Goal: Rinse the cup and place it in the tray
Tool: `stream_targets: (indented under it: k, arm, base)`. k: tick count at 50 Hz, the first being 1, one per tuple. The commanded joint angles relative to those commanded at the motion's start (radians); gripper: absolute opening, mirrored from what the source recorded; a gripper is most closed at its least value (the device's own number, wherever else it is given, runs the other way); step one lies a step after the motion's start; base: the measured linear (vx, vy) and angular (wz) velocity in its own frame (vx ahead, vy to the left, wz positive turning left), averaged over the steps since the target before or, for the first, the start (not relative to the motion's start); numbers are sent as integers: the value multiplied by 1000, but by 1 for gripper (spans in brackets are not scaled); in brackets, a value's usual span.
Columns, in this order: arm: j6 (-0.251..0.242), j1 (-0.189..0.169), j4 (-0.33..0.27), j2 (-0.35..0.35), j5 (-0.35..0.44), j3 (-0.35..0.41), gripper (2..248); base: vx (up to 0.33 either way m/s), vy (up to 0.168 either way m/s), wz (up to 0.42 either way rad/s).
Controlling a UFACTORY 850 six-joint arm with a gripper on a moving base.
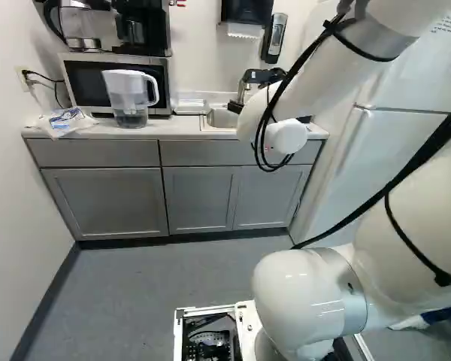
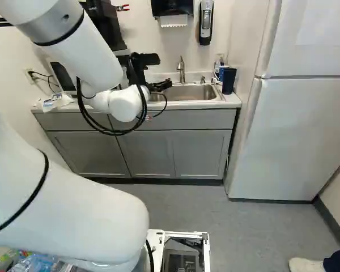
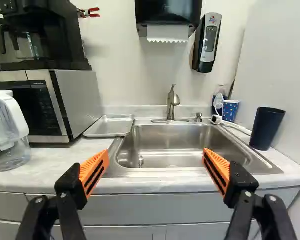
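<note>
My pincer (image 3: 155, 154) stands wide, holding nothing, at the sink's near side, likely to fit around the dark cup (image 3: 266, 128) upright right of the sink (image 3: 180, 134); the tray (image 3: 110, 126) lies left, probably for draining.

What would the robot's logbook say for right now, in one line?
gripper: open, nothing held | dark cup: upright beside sink | metal tray: between microwave and sink | step: cup not picked up
</note>
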Motion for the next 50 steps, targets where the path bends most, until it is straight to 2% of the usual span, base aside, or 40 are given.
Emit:
stream_targets:
  k: [50]
  arm:
    - [0,0,0,4,-76,-105,247]
  base:
    - [0,0,0]
